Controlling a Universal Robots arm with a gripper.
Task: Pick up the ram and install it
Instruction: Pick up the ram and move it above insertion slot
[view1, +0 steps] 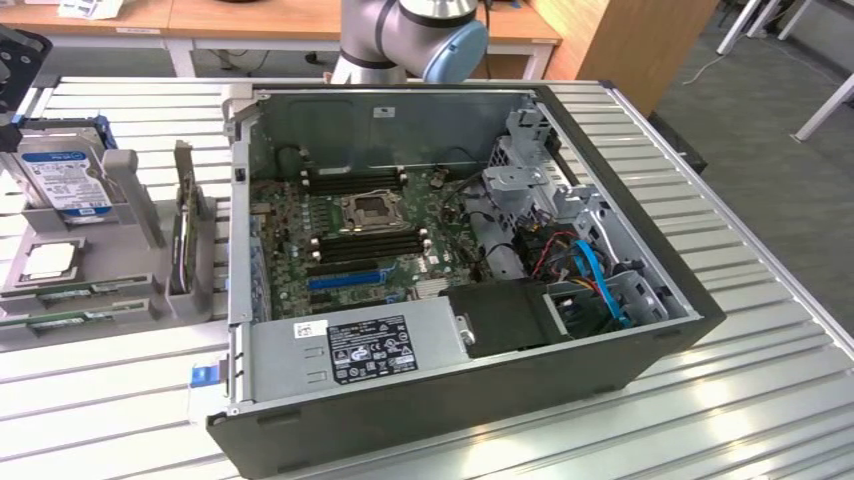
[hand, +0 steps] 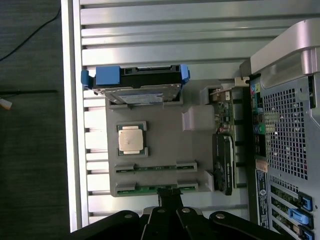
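Two green ram sticks lie edge-up in slots of a grey fixture tray (hand: 165, 135); one ram (hand: 155, 168) sits beside the other ram (hand: 147, 187). In the exterior view they lie at the tray's near end, ram (view1: 74, 295) and ram (view1: 54, 320). My gripper (hand: 170, 195) hangs above the tray with its dark fingers shut together and nothing between them, its tips over the outer ram stick. Its dark body (view1: 16, 60) shows at the exterior view's far left. The motherboard's black memory slots (view1: 367, 245) lie inside the open computer case (view1: 641, 350).
The tray also carries a hard drive in a blue bracket (hand: 135, 82), a CPU (hand: 131, 139) and an upright expansion card (hand: 223, 162). The case stands close beside the tray on a slatted metal table (view1: 747, 400). The arm's base (view1: 400, 35) rises behind the case.
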